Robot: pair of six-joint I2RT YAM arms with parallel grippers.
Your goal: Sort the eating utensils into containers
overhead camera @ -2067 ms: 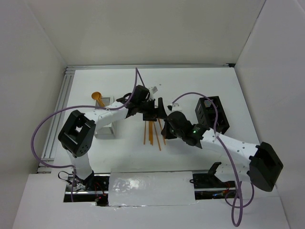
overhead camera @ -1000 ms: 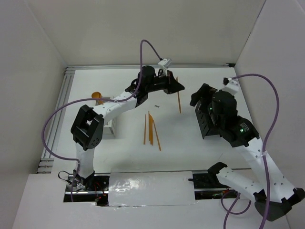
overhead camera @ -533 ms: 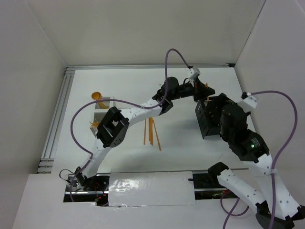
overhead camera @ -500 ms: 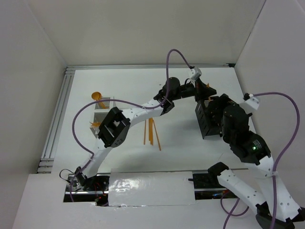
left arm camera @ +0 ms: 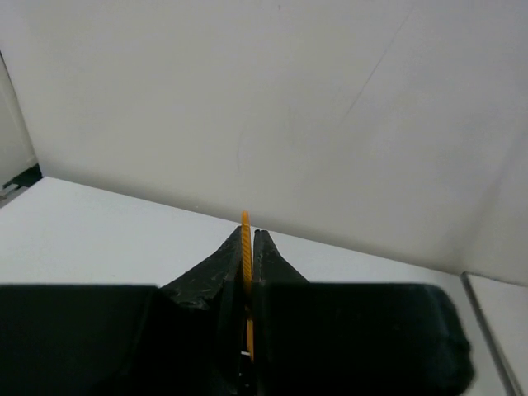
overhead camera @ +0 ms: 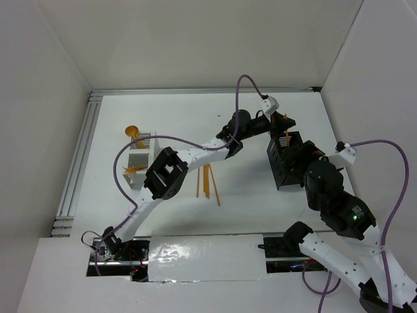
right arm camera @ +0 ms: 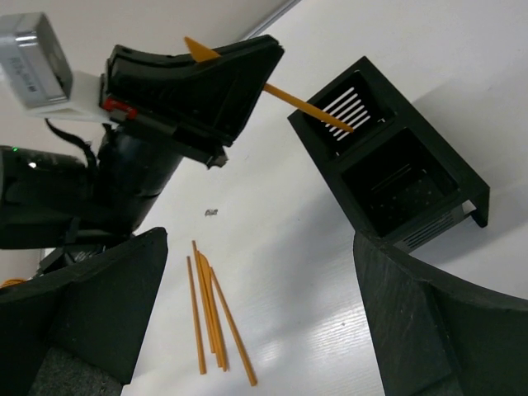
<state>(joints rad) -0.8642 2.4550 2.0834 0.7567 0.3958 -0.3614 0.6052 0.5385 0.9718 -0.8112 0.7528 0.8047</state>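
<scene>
— How was the left gripper point(left arm camera: 245, 241) found?

— It was seen pressed together on a thin orange stick point(right arm camera: 313, 109). In the left wrist view the stick was pinched edge-on between the two black fingers point(left arm camera: 206, 276), with a short length shown past their tips.

— And where was the stick carried?

— It was held tilted above the black caddy point(right arm camera: 375, 147). In the right wrist view its lower end was seen at the mouth of the far compartment, the one backed by the slotted wall, and its upper end was poked out behind the fingers. Whether the bottom was touched could not be told.

— What was noted of the right gripper point(right arm camera: 260, 239)?

— Its fingers were spread wide apart and nothing was held between them. It was poised near the black caddy, at that caddy's nearer end.

— What else was laid out?

— A small bunch of loose orange sticks point(overhead camera: 207, 181) was seen lying on the white table point(overhead camera: 163, 111), roughly parallel, between the two caddies. The white caddy point(overhead camera: 141, 152) was set at the left. A round-bowled orange spoon point(overhead camera: 133, 131) was leaned out of its far end, and more orange pieces point(overhead camera: 133, 169) were seen in the nearer compartment, too small for their kind to be told.
</scene>
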